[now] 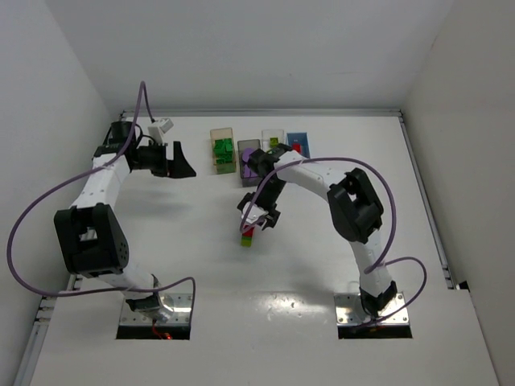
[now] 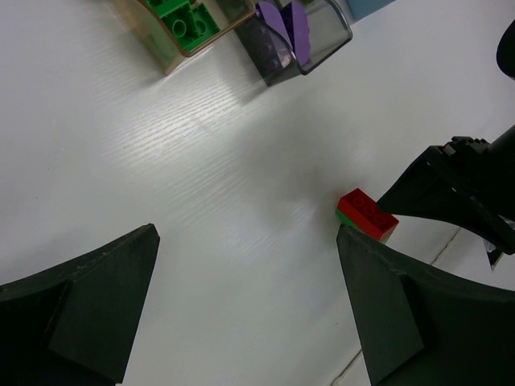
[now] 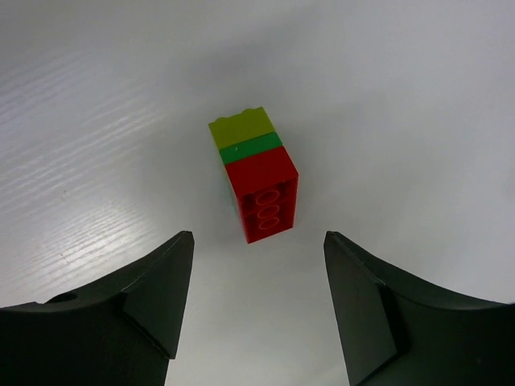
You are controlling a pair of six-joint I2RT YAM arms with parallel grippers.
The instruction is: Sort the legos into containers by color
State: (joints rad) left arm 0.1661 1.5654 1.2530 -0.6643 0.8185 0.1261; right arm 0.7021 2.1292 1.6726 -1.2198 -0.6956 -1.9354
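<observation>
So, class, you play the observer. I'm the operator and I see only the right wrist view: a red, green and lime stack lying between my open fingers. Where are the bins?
Observer: They are beyond the stack, in a row at the far side. From left to right: the tan-orange bin, dark grey bin, clear bin and light blue bin.
Operator: Which one already holds red?
Observer: The light blue bin has a red brick in it.
Operator: And the other arm?
Observer: The left gripper is open and empty, just left of the tan-orange bin.
</observation>
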